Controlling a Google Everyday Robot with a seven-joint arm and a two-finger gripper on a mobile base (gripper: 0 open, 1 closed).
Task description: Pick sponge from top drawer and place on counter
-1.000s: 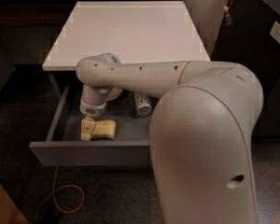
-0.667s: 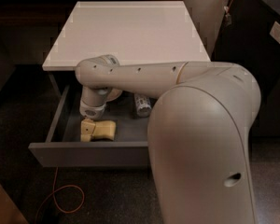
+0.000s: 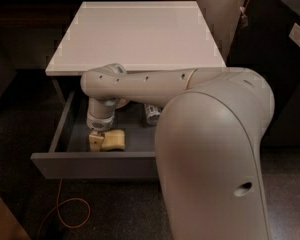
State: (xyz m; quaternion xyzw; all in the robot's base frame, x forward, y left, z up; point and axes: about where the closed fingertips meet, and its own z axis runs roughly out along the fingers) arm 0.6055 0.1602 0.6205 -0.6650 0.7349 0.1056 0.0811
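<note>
1. Foreground. The bulky beige arm housing (image 3: 215, 164) fills the lower right of the camera view. A thin orange cable (image 3: 65, 211) loops on the dark floor at lower left.

2. Drawer. The dark grey flat-fronted top drawer (image 3: 90, 165) stands pulled out from under the cabinet top, with its grey interior exposed. Judgement: access to the drawer is already in place.

3. Task item. The small pale yellow soft rectangular sponge (image 3: 115, 140) lies on the drawer floor, near the front panel and toward the left wall. It appears to rest flat, so it is judged not yet lifted.

4. End effector. The two-finger gripper (image 3: 96, 138) hangs below the beige wrist, inside the drawer, at the left end of the sponge and touching or overlapping it. Whether it is spread or clamped on the sponge cannot be told from this view.

5. Further back. A small grey-white cylindrical object (image 3: 152, 114) lies deeper in the drawer, to the right of the wrist and apart from the sponge.

6. Destination. The large glossy white slab counter (image 3: 140, 34) caps the cabinet behind and above the drawer. No sponge is on it.

7. Remaining steps, as judged:
- secure the grasp;
- raise the sponge clear of the drawer walls and the counter edge;
- set it on the counter and release.
</note>
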